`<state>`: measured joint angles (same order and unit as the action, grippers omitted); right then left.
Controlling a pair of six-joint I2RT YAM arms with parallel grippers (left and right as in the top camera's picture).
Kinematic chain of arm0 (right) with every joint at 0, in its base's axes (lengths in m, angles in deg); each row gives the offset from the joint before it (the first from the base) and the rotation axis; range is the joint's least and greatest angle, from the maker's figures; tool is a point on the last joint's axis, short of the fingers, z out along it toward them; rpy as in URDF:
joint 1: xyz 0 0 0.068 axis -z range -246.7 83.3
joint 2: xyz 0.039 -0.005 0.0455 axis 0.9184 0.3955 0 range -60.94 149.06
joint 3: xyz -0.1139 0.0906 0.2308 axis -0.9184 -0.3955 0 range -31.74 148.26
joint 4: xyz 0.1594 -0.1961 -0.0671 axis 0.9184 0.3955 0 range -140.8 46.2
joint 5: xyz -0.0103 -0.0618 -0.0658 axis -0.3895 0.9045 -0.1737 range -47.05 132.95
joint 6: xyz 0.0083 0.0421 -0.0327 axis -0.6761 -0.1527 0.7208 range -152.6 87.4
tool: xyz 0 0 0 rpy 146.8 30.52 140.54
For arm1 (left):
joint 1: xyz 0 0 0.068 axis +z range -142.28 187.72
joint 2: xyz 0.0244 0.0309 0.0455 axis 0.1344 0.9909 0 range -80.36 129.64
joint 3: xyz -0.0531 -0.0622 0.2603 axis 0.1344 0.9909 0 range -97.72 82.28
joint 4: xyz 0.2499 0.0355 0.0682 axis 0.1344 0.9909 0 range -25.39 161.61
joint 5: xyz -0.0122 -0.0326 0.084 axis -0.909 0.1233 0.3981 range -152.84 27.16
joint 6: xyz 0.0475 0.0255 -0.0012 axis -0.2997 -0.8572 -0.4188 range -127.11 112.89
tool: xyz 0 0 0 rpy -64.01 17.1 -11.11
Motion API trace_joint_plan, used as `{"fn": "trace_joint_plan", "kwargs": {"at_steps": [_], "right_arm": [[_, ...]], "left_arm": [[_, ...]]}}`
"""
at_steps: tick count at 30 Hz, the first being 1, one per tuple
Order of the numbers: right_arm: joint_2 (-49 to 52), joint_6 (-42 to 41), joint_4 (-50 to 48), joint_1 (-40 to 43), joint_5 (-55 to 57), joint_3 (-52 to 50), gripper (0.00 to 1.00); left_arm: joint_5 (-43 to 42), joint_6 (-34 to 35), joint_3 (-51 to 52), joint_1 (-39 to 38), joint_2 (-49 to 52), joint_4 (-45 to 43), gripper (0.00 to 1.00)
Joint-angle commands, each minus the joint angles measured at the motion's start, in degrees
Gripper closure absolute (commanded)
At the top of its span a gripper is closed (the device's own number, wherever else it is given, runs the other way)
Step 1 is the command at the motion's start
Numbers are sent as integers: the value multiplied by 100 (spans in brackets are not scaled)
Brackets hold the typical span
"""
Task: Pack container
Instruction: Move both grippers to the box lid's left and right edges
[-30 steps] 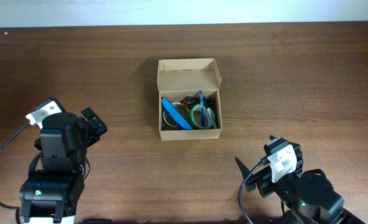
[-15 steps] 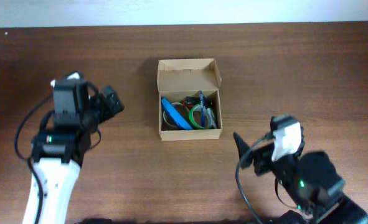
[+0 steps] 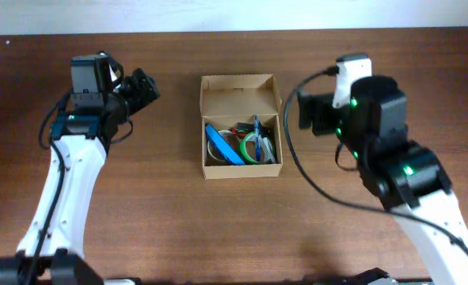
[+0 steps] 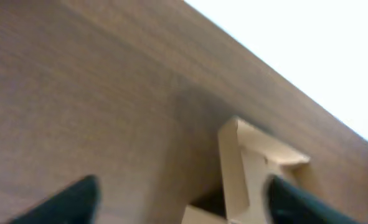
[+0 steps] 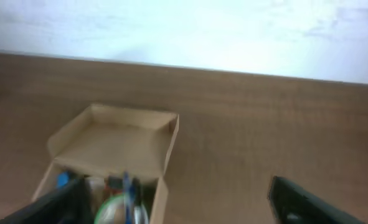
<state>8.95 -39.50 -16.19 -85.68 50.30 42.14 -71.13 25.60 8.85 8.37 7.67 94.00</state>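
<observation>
Both arms have swung forward; left end effector [image 3: 142, 85] and right end effector [image 3: 305, 111], fingers spread, flank the container [image 3: 240, 95].

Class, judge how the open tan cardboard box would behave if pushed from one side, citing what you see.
It probably slides rather than tips: the cardboard box sits low and flat on the table. Its flap lid, standing open, likely bends easily if nudged. Thin walls suggest lightness, though the blue packet and other contents add some weight.

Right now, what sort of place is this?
Probably a robotics lab bench: bare wooden table, blank white wall behind it, left arm and right arm flanking one cardboard box of small items.
</observation>
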Motion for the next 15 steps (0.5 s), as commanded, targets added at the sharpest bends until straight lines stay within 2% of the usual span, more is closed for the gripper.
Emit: {"fn": "trace_joint_plan", "kwargs": {"at_steps": [1, 3, 4, 5, 7, 12, 15], "right_arm": [[623, 103, -229, 413, -114, 140, 28], [997, -173, -249, 671, -227, 140, 50], [1204, -323, -247, 828, -374, 140, 68], [1368, -446, -249, 953, -522, 140, 80], [1703, -743, -251, 1228, -929, 140, 96], [2435, -1453, -267, 1810, -1976, 140, 96], [2949, -1851, -363, 2046, -2667, 140, 96]], "left_arm": [[-203, 494, -94, 39, 391, -289, 48], [-201, 831, -94, 39, 625, -389, 77], [-201, 1012, -94, 39, 772, -433, 94], [-201, 1134, -94, 39, 874, -461, 98], [-210, 1449, -94, 39, 1147, -544, 98], [-706, 2079, -94, 39, 1757, -732, 98], [-1322, 2472, -94, 37, 2188, -1060, 98]]}}
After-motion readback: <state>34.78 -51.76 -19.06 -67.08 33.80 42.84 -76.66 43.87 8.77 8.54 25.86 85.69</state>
